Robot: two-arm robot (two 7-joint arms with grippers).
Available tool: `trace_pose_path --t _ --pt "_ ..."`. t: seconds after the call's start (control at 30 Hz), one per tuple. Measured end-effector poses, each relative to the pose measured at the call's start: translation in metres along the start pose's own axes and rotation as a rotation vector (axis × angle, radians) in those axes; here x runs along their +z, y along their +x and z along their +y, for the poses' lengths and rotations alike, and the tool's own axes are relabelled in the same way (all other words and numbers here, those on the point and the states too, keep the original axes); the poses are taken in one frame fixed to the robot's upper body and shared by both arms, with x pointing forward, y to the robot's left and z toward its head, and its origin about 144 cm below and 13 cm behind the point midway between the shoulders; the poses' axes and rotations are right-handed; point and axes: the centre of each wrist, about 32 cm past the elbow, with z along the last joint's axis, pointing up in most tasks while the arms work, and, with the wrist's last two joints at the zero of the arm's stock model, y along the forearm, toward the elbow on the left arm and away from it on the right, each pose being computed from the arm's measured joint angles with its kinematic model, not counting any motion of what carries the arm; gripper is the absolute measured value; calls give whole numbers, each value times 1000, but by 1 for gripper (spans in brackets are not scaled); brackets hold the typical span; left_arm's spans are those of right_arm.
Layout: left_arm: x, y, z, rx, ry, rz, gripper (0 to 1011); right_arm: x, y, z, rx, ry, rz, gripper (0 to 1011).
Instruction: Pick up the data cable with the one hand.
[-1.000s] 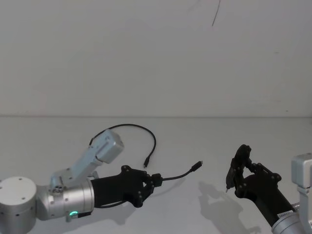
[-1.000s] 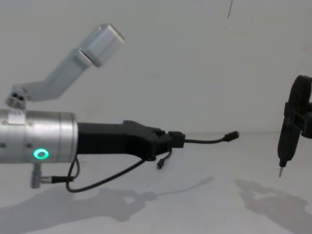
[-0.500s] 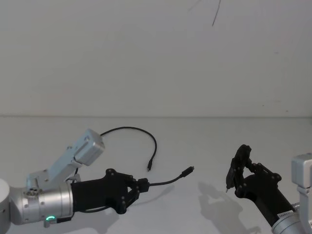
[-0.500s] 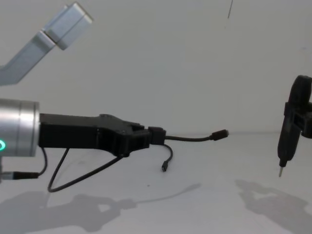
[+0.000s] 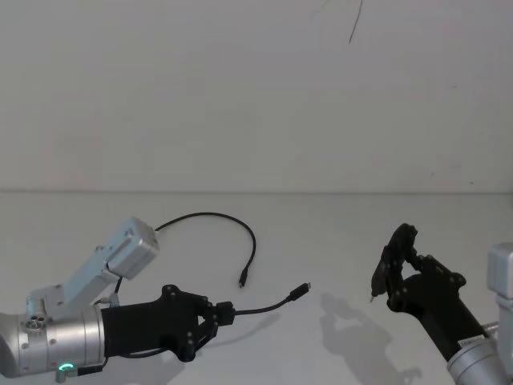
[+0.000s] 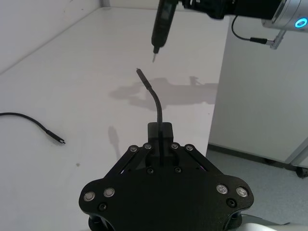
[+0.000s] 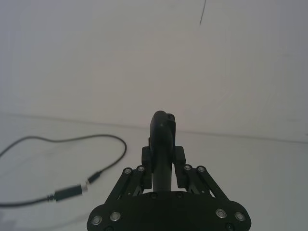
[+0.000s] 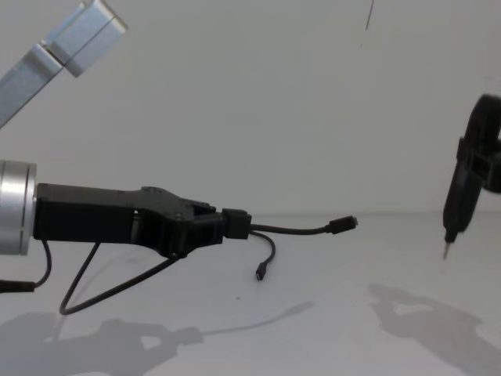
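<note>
Black angular left gripper [image 5: 210, 314], low left, is clenched on a black data cable near one end. The rest of the long thin black data cable [image 5: 240, 224] lies curved on the white table [image 5: 337, 241] beyond it. Right gripper [image 5: 405, 269] grasps a dark pen-shaped tool [image 5: 386, 269].

We take this for a robot lab or test cell. A plain white table [image 5: 337, 233] runs up to a plain white wall [image 5: 240, 96], marked by one thin dark line [image 5: 353, 24] at 1 o'clock. Over the table reach the left gripper [image 5: 216, 314] at 7 o'clock and the right gripper [image 5: 393, 269] at 4 o'clock, on silver arms [image 5: 48, 357]. In the left wrist view we see the table's white side panel [image 6: 260, 96] and a grey floor [image 6: 269, 192].
</note>
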Motion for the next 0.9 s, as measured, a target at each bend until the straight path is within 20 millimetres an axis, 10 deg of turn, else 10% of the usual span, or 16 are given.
trace_pose_path --t 0.9 --pt "1 -2 6 -4 9 4 40 27 -8 1 27 -6 250 269"
